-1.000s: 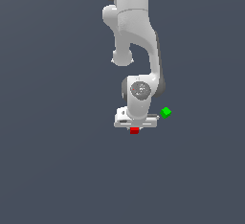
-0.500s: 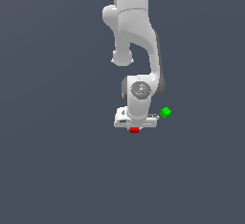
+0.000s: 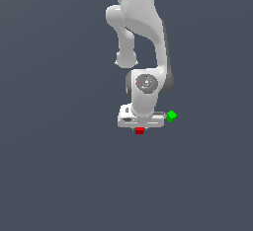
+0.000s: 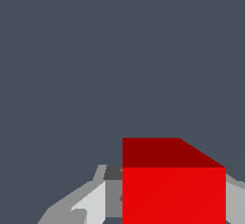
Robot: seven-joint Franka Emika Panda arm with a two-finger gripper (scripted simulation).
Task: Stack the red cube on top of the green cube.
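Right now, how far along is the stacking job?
Nothing is stacked yet: the red cube and green cube are apart. In hand: the gripper has risen with the red cube, which the wrist view shows between its fingers. Left: set it on the green cube.

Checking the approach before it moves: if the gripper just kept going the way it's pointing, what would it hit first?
The red cube: it sits right between the fingers. Past it, only bare floor shows. The green cube lies off to the side.
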